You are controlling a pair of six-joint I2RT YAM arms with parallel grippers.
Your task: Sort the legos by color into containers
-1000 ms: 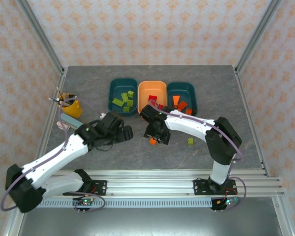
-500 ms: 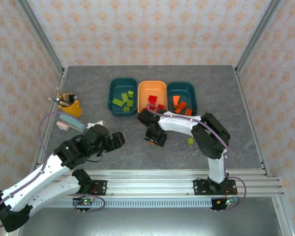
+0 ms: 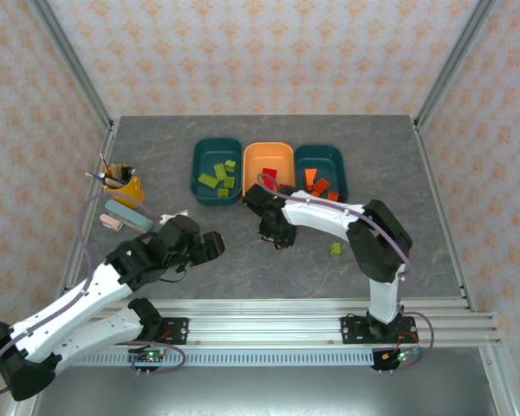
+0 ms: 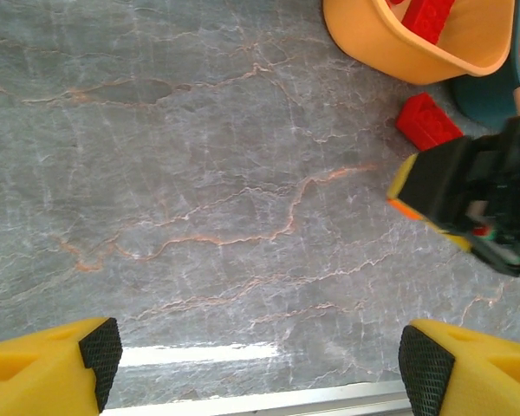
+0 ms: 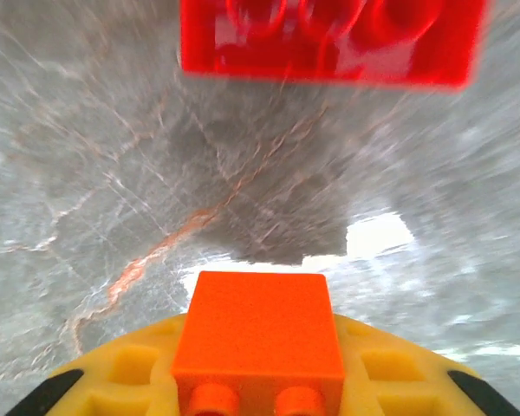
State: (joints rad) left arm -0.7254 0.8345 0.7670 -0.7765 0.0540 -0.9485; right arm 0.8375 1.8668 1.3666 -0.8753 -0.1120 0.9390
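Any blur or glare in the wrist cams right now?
Right wrist: red brick at the top is smeared, orange brick sharp, white glare patch on the table. Left wrist: sharp except for the blurred other gripper at the right edge, bright reflection strip near the bottom edge.

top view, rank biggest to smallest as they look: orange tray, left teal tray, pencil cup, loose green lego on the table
1. orange tray and left teal tray: they look alike in size, so no ranking between them
2. pencil cup
3. loose green lego, clearly the smallest
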